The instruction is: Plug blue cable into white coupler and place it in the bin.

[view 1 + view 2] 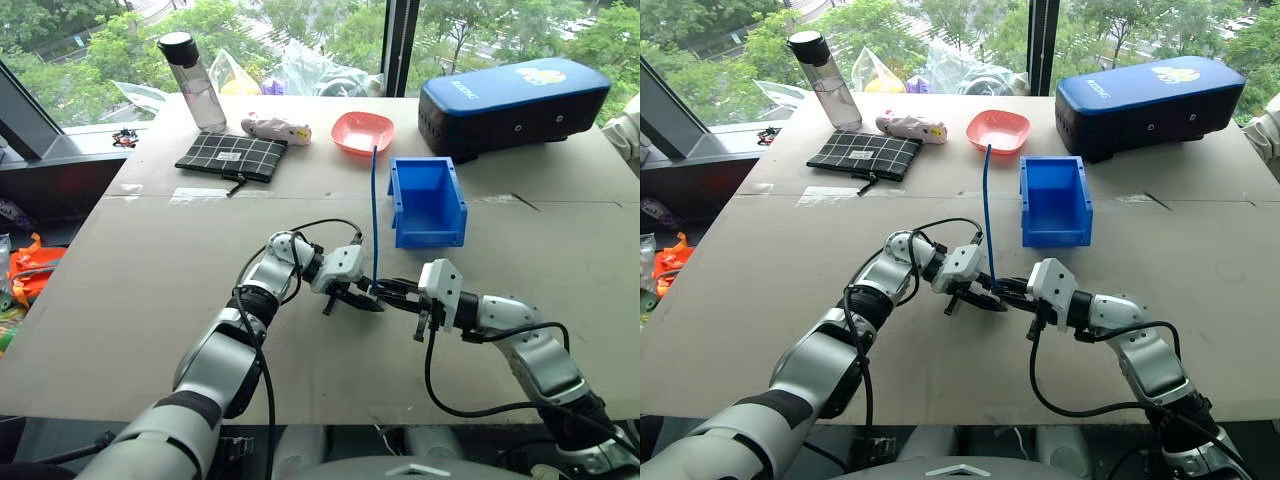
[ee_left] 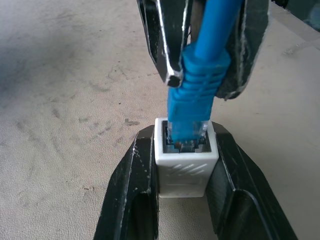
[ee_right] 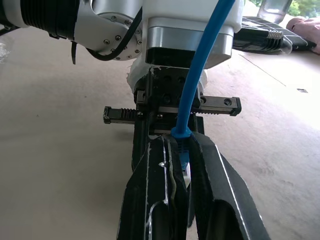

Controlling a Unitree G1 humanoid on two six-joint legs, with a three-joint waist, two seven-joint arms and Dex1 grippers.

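Beige table [image 1: 150, 290], scuffed top, taped seam across the middle. Big windows [image 1: 90, 40] behind with a dark mullion [image 1: 401, 45]; green trees outside, even daylight. Dark sill ledge [image 1: 50, 170] on the left.

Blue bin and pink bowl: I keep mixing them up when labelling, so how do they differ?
The blue bin is rectangular with tall straight walls; the pink bowl is shallow and rounded. The bin sits nearer the grippers, the bowl farther back. Both are open-topped and look empty.
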